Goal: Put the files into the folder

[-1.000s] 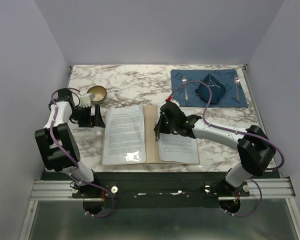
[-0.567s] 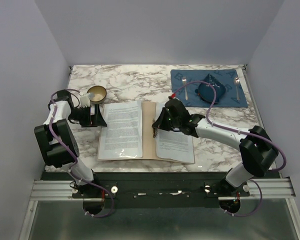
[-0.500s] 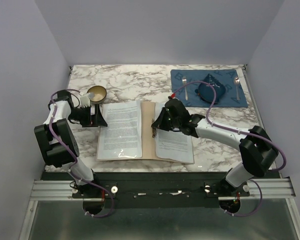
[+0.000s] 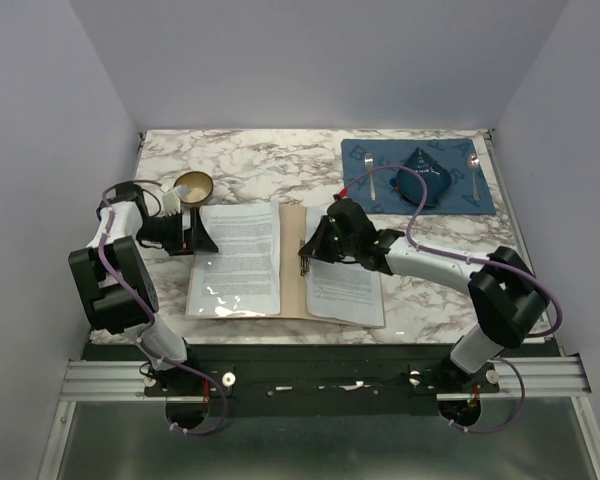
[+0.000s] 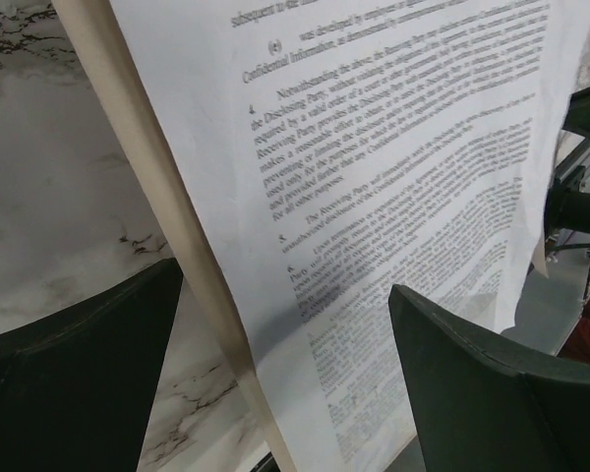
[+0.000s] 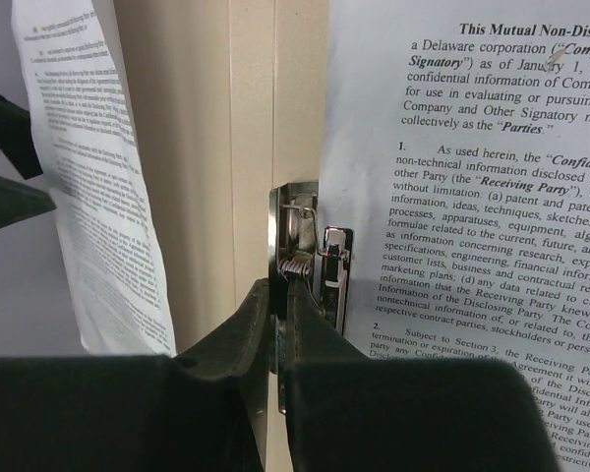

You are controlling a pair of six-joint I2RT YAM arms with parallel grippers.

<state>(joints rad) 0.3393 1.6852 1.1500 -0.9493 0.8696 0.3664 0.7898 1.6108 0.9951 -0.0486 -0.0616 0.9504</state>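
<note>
The tan folder [image 4: 293, 262] is held up open above the marble table. One printed file [image 4: 238, 258] lies on its left leaf, another file [image 4: 347, 288] on its right leaf. My right gripper [image 4: 306, 258] is at the spine, shut on the metal clip [image 6: 311, 244]; the wrist view shows both fingers [image 6: 238, 334] pinched on the clip's lever. My left gripper [image 4: 195, 235] is open at the folder's left edge. In its wrist view the tan leaf edge [image 5: 143, 167] and the file [image 5: 393, 167] run between its wide-apart fingers [image 5: 79, 374].
A brown bowl [image 4: 193, 186] stands just behind the left gripper. A blue placemat [image 4: 380, 190] at the back right carries a fork [image 4: 371, 175], a spoon [image 4: 474, 170] and a folded dark blue napkin [image 4: 423, 178]. The table's near edge [image 4: 280, 335] runs just below the folder.
The folder with its sheets has moved left and a little farther back, the right gripper moving with it on the clip. The left sheet now lies flatter. The left gripper hardly moved.
</note>
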